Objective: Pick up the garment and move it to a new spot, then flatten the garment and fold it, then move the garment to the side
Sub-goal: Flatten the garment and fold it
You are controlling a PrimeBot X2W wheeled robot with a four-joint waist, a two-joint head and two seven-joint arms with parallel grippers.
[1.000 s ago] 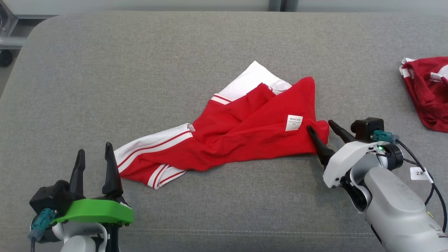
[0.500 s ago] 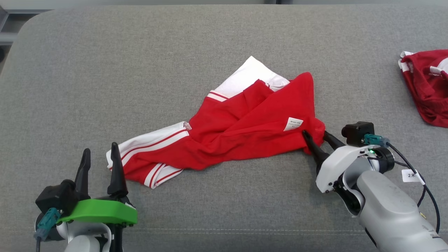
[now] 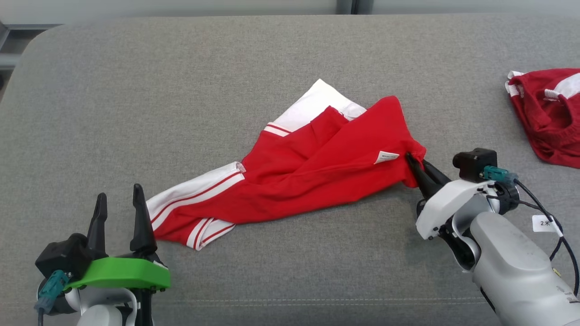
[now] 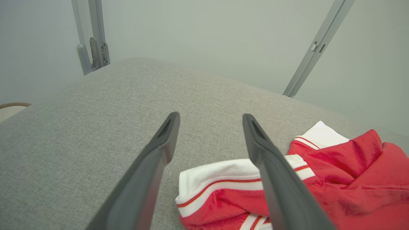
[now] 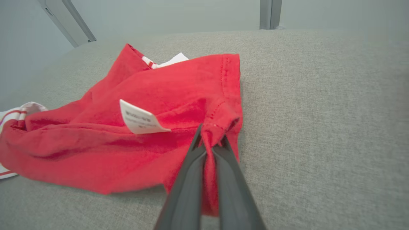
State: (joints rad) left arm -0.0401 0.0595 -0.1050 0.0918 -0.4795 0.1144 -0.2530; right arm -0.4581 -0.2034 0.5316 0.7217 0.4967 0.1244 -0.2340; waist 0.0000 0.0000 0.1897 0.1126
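Right side first: the right gripper (image 3: 413,159) has its two long dark fingers pressed tight together, and there is red cloth caught between them. It grips the near right corner of the crumpled red knit garment with white striped trim (image 3: 317,176). In the right wrist view the hem bunches into a small peak right at the fingertips, with a strip of red running down between the fingers.

Just left of that pinch, a small white printed label (image 3: 386,157) stands up off the fabric.

The garment itself lies around the middle of the broad grey woven cushion (image 3: 181,90), stretched on a diagonal from the gripped corner down towards the robot's left. A white panel pokes out at its far edge.

Over on the left, the left gripper (image 3: 119,194) is held up off the cushion with its fingers spread wide apart and nothing between them. Its inner finger looks to be just beside the white striped cuff (image 4: 207,179), but is up clear of it.

Far right, well apart from the action, a second, darker red bundle of cloth with white trim (image 3: 550,122) rests at the cushion's edge.
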